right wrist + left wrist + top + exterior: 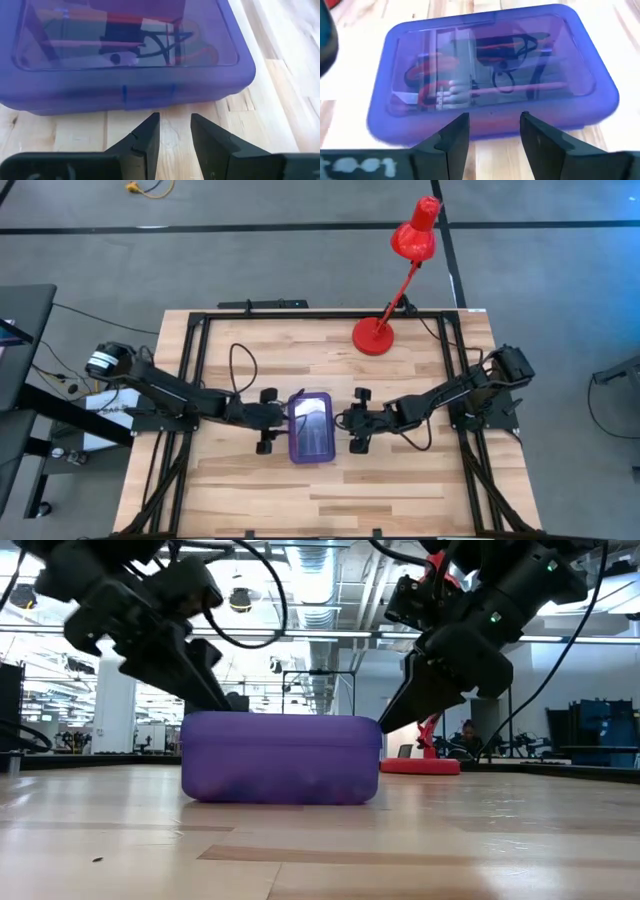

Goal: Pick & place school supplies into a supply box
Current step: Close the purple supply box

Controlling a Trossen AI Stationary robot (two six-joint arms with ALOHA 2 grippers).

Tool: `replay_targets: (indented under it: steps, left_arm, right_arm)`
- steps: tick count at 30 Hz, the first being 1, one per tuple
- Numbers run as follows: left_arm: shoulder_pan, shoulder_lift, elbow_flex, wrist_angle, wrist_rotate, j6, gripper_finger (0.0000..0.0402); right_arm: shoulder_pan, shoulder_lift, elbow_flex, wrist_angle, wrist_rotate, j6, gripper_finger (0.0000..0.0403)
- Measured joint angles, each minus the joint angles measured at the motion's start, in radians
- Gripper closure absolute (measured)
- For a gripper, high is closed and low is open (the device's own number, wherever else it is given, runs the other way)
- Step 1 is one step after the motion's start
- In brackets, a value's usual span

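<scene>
The lidded supply box [310,428] lies mid-bench between the left gripper [277,418] and right gripper [347,423], both with fingers parted, empty, just beside its sides.

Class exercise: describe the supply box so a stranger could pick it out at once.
On the wooden table, look midway between the two dark arms, nearer than the red desk lamp. The supply box is the translucent purple rectangular case with rounded corners, lid closed.

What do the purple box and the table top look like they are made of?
Supply box: apparently translucent purple plastic, glossy; the contents show through its closed lid and it carries reflections. Table: looks like light wood, butcher-block style, with visible planks and grain.
</scene>
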Motion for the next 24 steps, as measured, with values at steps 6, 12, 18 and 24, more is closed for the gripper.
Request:
replay_targets:
  steps: [6, 12, 18, 24]
  left_arm:
    - [-0.032, -0.049, 0.0, -0.119, -0.041, -0.08, 0.0239]
    - [-0.029, 0.042, 0.0, -0.048, -0.039, -0.102, 0.0239]
    - [-0.005, 0.14, -0.001, -0.012, -0.017, -0.103, 0.0239]
    - [0.023, 0.151, -0.001, 0.032, -0.017, -0.069, 0.0239]
  right_arm:
    - [0.0, 0.0, 0.0, 0.021, 0.0, 0.0, 0.0296]
    - [0.0, 0.011, 0.002, 0.068, -0.047, 0.0, 0.0296]
    - [0.003, 0.013, 0.001, 0.051, -0.053, 0.0, 0.0296]
    - [0.001, 0.013, 0.001, 0.031, -0.053, 0.015, 0.0296]
